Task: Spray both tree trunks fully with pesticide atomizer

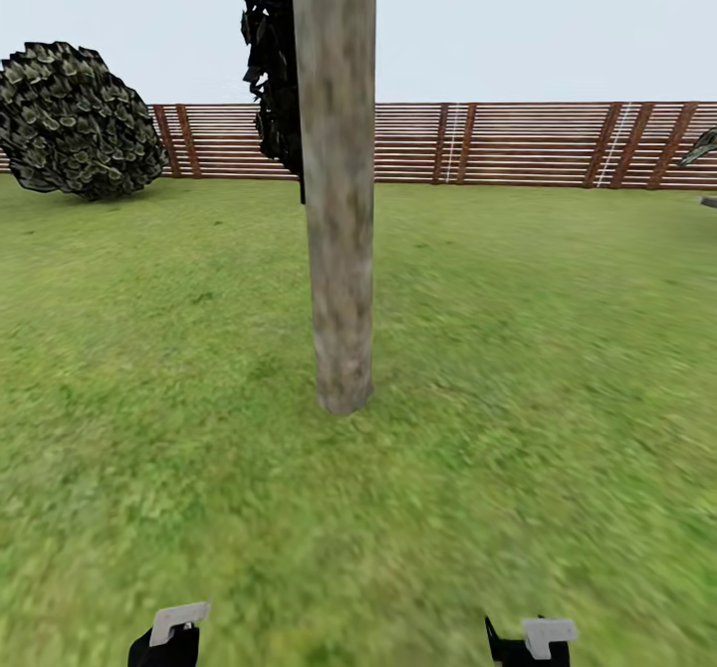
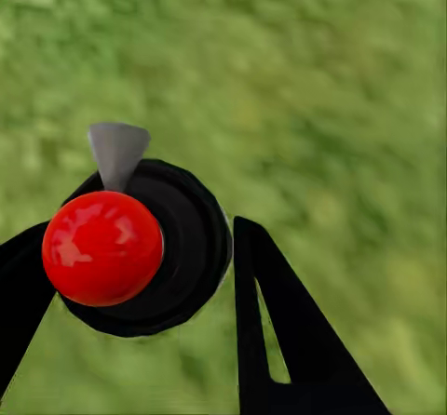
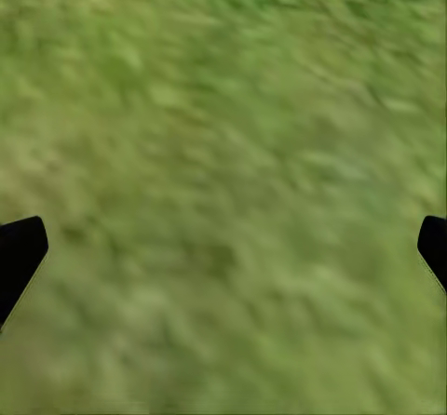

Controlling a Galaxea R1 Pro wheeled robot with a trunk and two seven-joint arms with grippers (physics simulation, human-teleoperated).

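Grey-beige mottled tree trunk point(image 1: 339, 199), red-topped black atomizer point(image 2: 130, 247) in left claw point(image 2: 140, 285)

Head camera toward the near tree trunk point(image 1: 339, 229); wrist cameras downward, close over shared grass point(image 3: 223, 154).

Under me: lawn point(image 1: 558, 368), green grass, blurred close up, running back to the slat fence point(image 1: 518, 144).

Standing on it, placed from the tree trunk point(image 1: 339, 249):
- trunk itself, upright, straight ahead of me, mottled grey-brown;
- round dark bush point(image 1: 75, 119), far to its left, by the fence;
- dark narrow tree point(image 1: 274, 60), just behind it.
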